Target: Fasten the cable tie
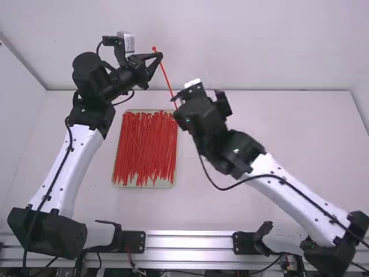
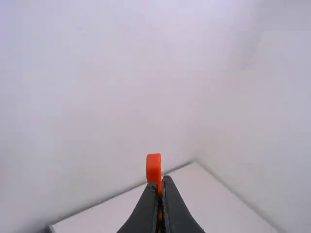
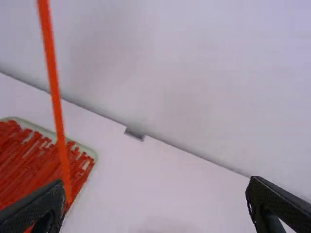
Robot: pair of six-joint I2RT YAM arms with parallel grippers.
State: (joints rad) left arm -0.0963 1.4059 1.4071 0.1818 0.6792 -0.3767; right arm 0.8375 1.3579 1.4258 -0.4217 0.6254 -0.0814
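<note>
A single red cable tie hangs slanted in the air above the table's back edge. My left gripper is shut on it just below its head, and the head pokes out past the closed fingertips of that gripper. The strap runs down to my right gripper, which stands open with its fingers wide apart. In the right wrist view the strap passes right beside one finger of the right gripper; whether it touches is unclear. The lower tip of the tie is hidden.
A shallow tray holding dozens of red cable ties lies on the white table left of centre, below both grippers; its corner shows in the right wrist view. White walls close the table at the back and left.
</note>
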